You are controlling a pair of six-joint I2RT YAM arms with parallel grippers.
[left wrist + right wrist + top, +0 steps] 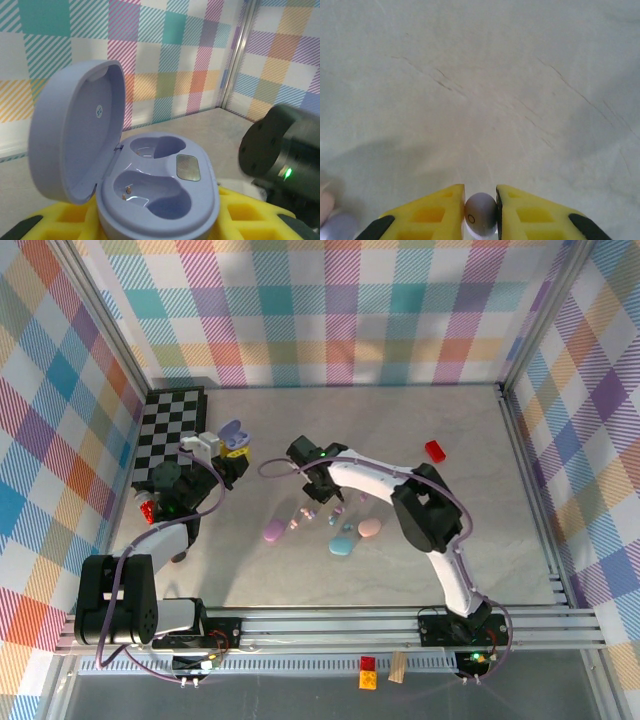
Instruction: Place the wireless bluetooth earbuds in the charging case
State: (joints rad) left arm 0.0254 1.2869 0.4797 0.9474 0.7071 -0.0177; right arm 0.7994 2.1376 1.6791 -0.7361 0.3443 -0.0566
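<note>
- Early going: the open case (165, 205) has both wells bare, so no bud is seated yet.
- The left gripper (157, 227) is clenched on that case, with the lid (75, 135) tipped right back.
- The right gripper (480, 200), off to the right of the open case, is pinching a lilac earbud (480, 217). I can't tell whether it's clear of the table.
- More earbuds (300, 514) lie loose, right of the open case and nearer the arms.
- Three shut cases (343, 543) sit just past them, contents hidden.
</note>
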